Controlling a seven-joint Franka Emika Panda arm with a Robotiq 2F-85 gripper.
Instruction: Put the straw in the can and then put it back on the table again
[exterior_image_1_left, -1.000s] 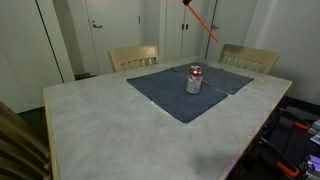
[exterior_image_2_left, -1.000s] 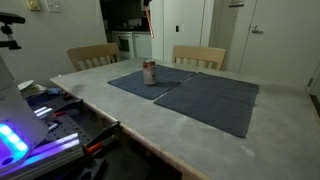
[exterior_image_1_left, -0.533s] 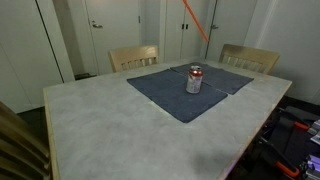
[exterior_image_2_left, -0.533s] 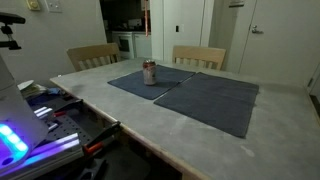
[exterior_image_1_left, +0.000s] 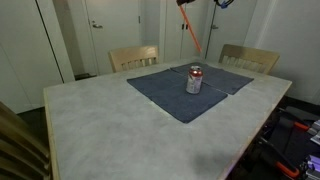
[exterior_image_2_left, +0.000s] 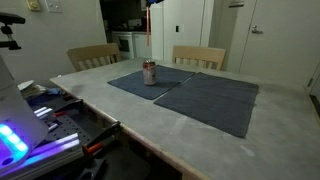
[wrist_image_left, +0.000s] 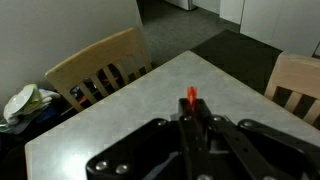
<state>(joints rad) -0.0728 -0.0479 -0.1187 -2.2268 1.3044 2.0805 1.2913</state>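
The can (exterior_image_1_left: 194, 80) stands upright on a dark blue-grey mat (exterior_image_1_left: 165, 93) on the marbled table (exterior_image_1_left: 100, 125); it also shows in an exterior view (exterior_image_2_left: 149, 72). My gripper (exterior_image_1_left: 182, 2) is at the top edge of the picture, high above the can, and is shut on the red-orange straw (exterior_image_1_left: 190, 30). The straw hangs down at a slant, and its lower end is well above the can. In an exterior view the straw (exterior_image_2_left: 148, 22) hangs above the can. In the wrist view the straw tip (wrist_image_left: 191, 96) sticks out between the shut fingers (wrist_image_left: 191, 118) over the table (wrist_image_left: 120, 125).
Two wooden chairs (exterior_image_1_left: 133, 57) (exterior_image_1_left: 248, 58) stand at the table's far side, also in the wrist view (wrist_image_left: 95, 65). A second mat (exterior_image_2_left: 215, 100) lies beside the one with the can. Equipment and cables sit off the table edge (exterior_image_2_left: 40, 120) (exterior_image_1_left: 295, 140).
The straw has swung steeper. Its lower end has moved left and down towards the space above the can. The gripper has stayed at about the same height, at the top of the picture.
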